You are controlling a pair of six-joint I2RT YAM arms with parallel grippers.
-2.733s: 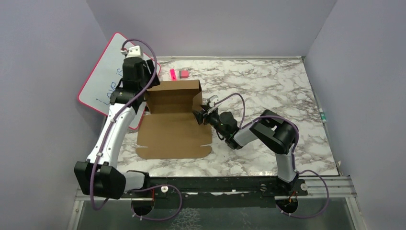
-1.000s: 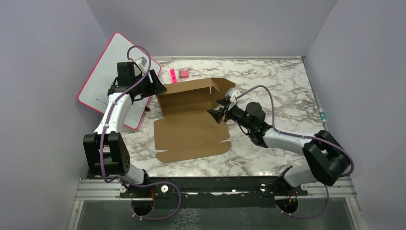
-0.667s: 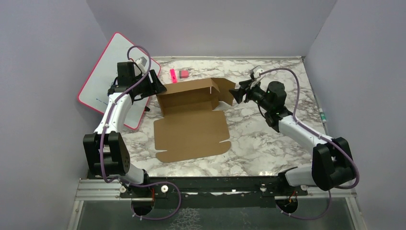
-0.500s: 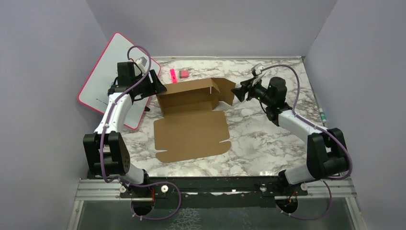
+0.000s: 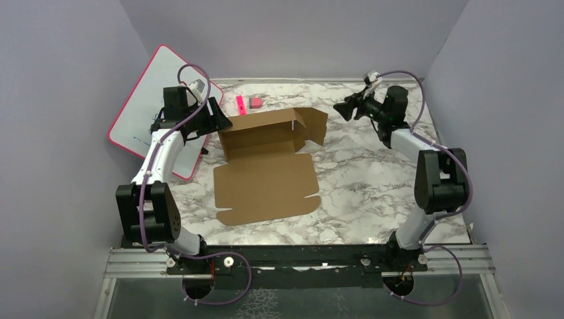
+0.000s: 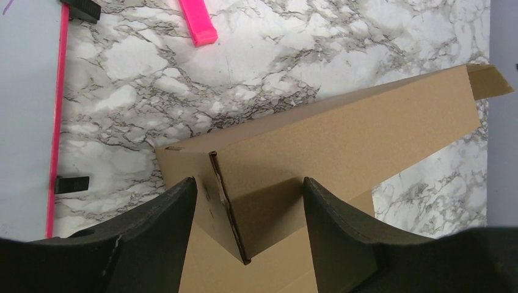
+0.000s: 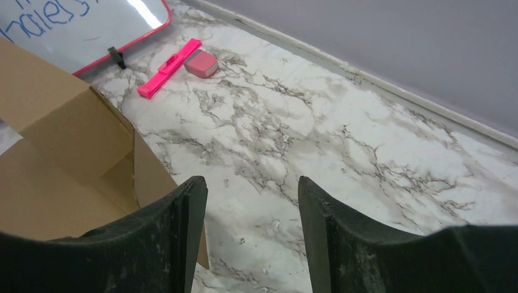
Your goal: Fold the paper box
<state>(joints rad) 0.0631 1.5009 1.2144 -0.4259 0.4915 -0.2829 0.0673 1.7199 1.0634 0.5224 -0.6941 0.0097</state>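
The paper box [image 5: 266,189] is brown cardboard lying mid-table, its front panel flat, its back wall [image 5: 258,126] raised and a right side flap [image 5: 314,125] standing. My left gripper [image 5: 223,123] holds the box's back left corner. In the left wrist view the left gripper [image 6: 247,189] is part shut, and the folded corner edge of the paper box [image 6: 342,134] is held between its fingers. My right gripper [image 5: 340,109] is open, off to the right of the flap, touching nothing. In the right wrist view the right gripper [image 7: 250,186] has only marble between its fingers, with the paper box [image 7: 67,140] at the left.
A pink-framed whiteboard [image 5: 143,106] leans at the back left, behind the left arm. A pink marker [image 5: 239,103] and a pink eraser [image 5: 255,102] lie just behind the box. Purple walls close in the table at the back and both sides.
My right gripper has drawn away from the box's right flap toward the back right, staying open. The flap stays standing. The left arm and the box have held still over the last second.
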